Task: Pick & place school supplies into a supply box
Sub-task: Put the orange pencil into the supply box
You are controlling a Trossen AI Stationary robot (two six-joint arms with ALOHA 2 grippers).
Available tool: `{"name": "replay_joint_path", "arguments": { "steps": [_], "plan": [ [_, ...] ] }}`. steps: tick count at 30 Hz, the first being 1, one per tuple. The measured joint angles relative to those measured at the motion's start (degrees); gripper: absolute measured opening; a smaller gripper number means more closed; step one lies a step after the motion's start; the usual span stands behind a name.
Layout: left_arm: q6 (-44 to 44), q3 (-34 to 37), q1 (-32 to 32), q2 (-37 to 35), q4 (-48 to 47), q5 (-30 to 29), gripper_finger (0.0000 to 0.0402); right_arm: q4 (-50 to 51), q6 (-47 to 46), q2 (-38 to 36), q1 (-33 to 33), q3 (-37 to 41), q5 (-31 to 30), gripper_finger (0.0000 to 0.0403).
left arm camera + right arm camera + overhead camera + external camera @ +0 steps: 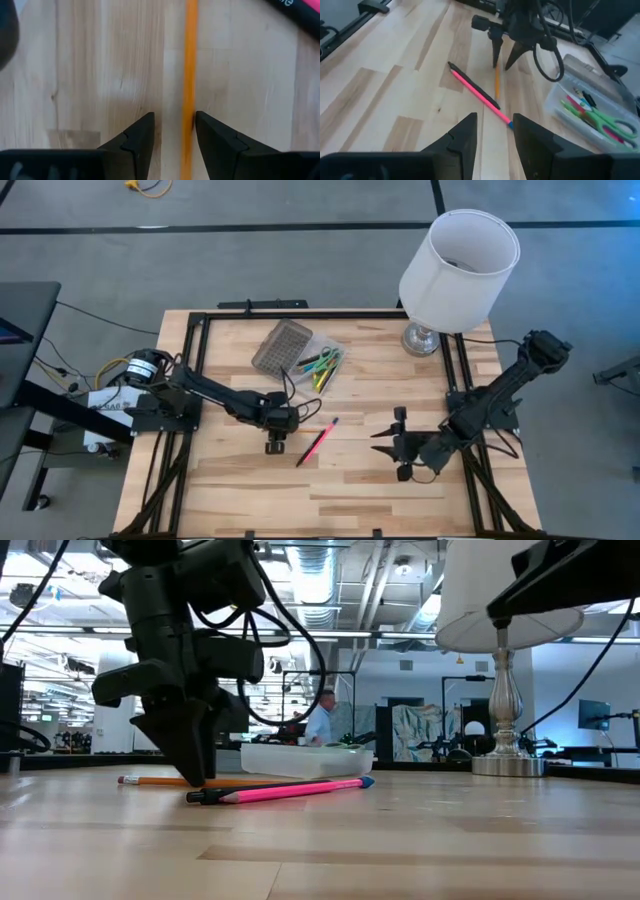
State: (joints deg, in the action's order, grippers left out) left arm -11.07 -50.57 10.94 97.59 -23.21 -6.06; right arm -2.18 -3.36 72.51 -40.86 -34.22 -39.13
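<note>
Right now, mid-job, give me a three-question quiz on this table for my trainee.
1. True or false: the left claw stands open astride the yellow pencil.
2. What lies on the table beside that pencil? A) the pink pen B) a ruler C) an eraser
3. Fill in: the green scissors lie inside the ____.

Key: 1 true; the fingers stand either side of it, not yet closed on it. 2 A. 3 box, the clear one with its grey lid lying open next to it. The right claw waits open over the table's right half, aimed at the pen.
</note>
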Motion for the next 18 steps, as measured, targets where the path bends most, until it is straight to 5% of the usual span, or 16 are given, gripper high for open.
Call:
{"name": "replay_joint_path", "arguments": {
  "steps": [12, 18],
  "plan": [
    [-2.3, 0.1, 1.9, 0.0, -0.3, -0.2, 0.0138, -4.1, -1.3, 9.2, 0.4, 0.0, -1.2, 0.012],
    [-3.2, 0.2, 2.6, 0.0, -0.4, 1.4, 0.0103, -5.4, -1.2, 12.7, 0.5, 0.0, -4.7, 0.012]
  ]
}}
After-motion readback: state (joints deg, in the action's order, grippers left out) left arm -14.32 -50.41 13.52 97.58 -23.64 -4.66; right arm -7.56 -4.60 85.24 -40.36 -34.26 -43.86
